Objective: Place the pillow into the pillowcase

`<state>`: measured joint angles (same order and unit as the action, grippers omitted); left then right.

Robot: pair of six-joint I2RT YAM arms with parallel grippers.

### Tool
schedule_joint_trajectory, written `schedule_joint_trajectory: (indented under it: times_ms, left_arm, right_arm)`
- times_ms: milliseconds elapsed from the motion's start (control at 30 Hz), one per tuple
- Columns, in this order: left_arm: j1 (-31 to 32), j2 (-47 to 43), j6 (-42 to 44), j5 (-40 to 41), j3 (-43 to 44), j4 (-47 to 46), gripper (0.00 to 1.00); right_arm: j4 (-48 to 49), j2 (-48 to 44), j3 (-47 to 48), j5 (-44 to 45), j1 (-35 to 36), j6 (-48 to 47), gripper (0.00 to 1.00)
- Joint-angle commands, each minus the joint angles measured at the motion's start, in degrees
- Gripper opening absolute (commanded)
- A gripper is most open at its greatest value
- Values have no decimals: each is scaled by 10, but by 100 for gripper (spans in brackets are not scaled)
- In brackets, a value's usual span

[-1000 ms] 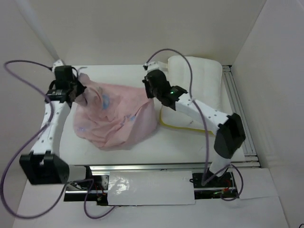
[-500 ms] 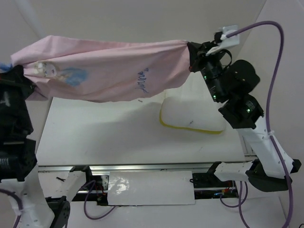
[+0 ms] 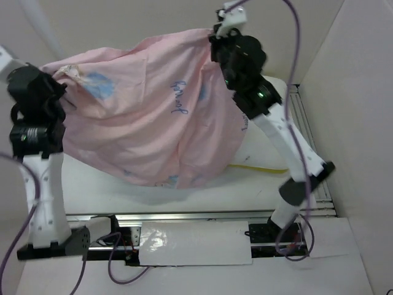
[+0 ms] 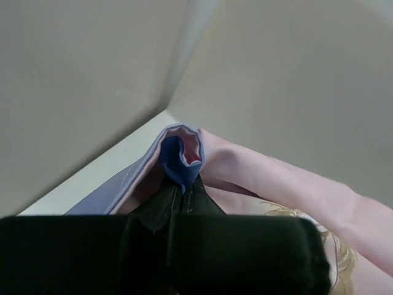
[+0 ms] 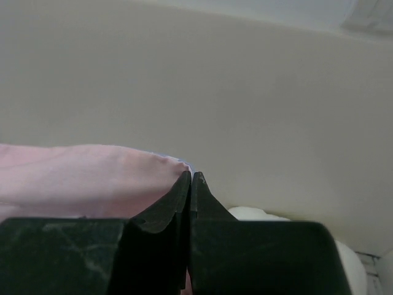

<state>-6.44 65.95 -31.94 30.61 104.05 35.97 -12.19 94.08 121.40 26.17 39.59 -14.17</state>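
Note:
The pillowcase point(image 3: 153, 117) hangs in the air between both arms, pale pink side out, with faint blue print showing through. My left gripper point(image 3: 58, 92) is shut on its left corner; the left wrist view shows the blue and pink hem point(image 4: 179, 150) pinched between the jaws. My right gripper point(image 3: 216, 37) is shut on its right top corner, high up; the right wrist view shows pink cloth point(image 5: 92, 178) at the shut fingertips. The pillow point(image 3: 270, 161) lies on the table behind the hanging case, mostly hidden; only its white body and yellow edge strip show.
The white table point(image 3: 110, 190) has beige walls on three sides. A metal rail point(image 3: 307, 135) runs along the table's right edge. The hanging cloth covers the middle of the table. The arm bases and cables sit at the near edge.
The pillowcase was lifted off the table, stretched flat between the arms, and now hangs lower and looser. Overall, the right gripper moved slightly right and up; the left arm moved left.

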Motion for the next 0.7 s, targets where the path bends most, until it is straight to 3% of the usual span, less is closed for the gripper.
schedule_joint_trajectory:
  times_ms: [0,67,167,233,300,333,367,400,433,600,667]
  left_arm:
    - [-30,77,-28,35,-48,8,0]
    - [-64,139,-42,-20,-75,8,0]
    - [-101,233,-102,-50,-75,67,0]
    - [-131,269,-126,-56,-68,96,0]
    - [-150,305,-132,-70,-63,109,29]
    - [-150,312,-138,-71,-63,109,78]
    - [-157,319,-138,-71,-58,109,100]
    - [-164,319,-143,-71,-58,123,100]
    - [-164,325,-148,-71,-58,128,100]
    - [-172,294,-135,-101,-68,119,100]
    - [-172,278,-106,-149,-76,94,100]
  right_arm:
    - [-27,177,76,-21,-57,33,0]
    - [-35,310,177,-60,-72,27,4]
    - [-57,416,277,-116,-79,12,12]
    - [1,441,248,-134,-79,-3,15]
    - [48,418,165,-182,-73,-10,41]
    - [77,410,144,-198,-73,-10,55]
    - [77,410,135,-222,-73,-16,74]
    - [69,404,135,-222,-68,-16,92]
    - [50,404,142,-212,-68,-16,100]
    - [17,345,80,-171,-68,12,100]
    - [-20,304,6,-187,-68,44,100]
